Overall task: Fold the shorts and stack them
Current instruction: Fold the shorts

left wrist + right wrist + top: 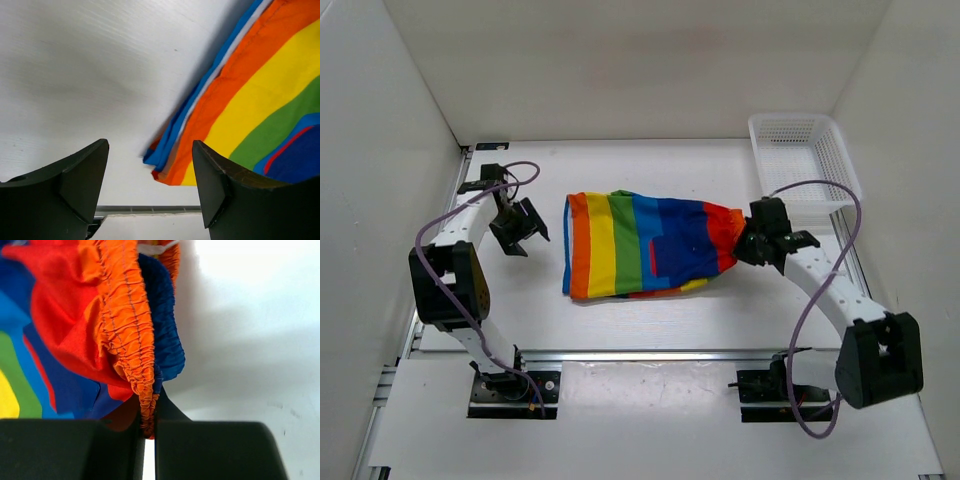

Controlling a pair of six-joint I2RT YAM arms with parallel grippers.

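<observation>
The rainbow-striped shorts (640,245) are in the middle of the table, leg hems to the left and gathered waistband held up off it to the right. My right gripper (748,243) is shut on the waistband's orange elastic edge (142,385), which is pinched between the fingers with blue and red cloth beside it. My left gripper (525,230) is open and empty, just left of the shorts' hem. In the left wrist view the gripper (150,187) hovers near the shorts' lower left corner (165,167), not touching it.
A white plastic mesh basket (800,160) stands at the back right, just behind my right arm. White walls close in the table on the left, back and right. A metal rail (650,355) runs along the near edge.
</observation>
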